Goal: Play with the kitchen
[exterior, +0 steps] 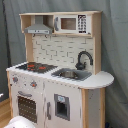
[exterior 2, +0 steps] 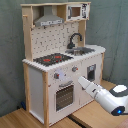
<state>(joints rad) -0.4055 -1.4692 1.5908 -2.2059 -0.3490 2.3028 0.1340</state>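
So far little of the play appears to have been done. The kitchen stands upright against a grey curtain, seen in both exterior views, on what seems to be a wooden floor. Its oven door is shut, the cupboard door beside it is shut, and the knobs sit in their row under the stovetop. Nothing looks opened, turned or shifted.

In the second exterior view the arm is reached in from the second exterior view's lower right, with its white forward end brought close to the kitchen front, near the upper corner of the oven door and just below the knobs. Whether contact has been made cannot be told — the tip and the white front run together. The step in hand is judged to be an approach to the oven door or a knob, so nearly all of the task is left.

The hand can be made out in the second exterior view; whether its fingers are apart or together cannot be told. In the first exterior view only a pale rounded shape is caught at the bottom edge — probably part of the arm, though this is uncertain. The faucet and sink are visible, but the basin's contents are not. The kitchen's base is cut off in the first exterior view.
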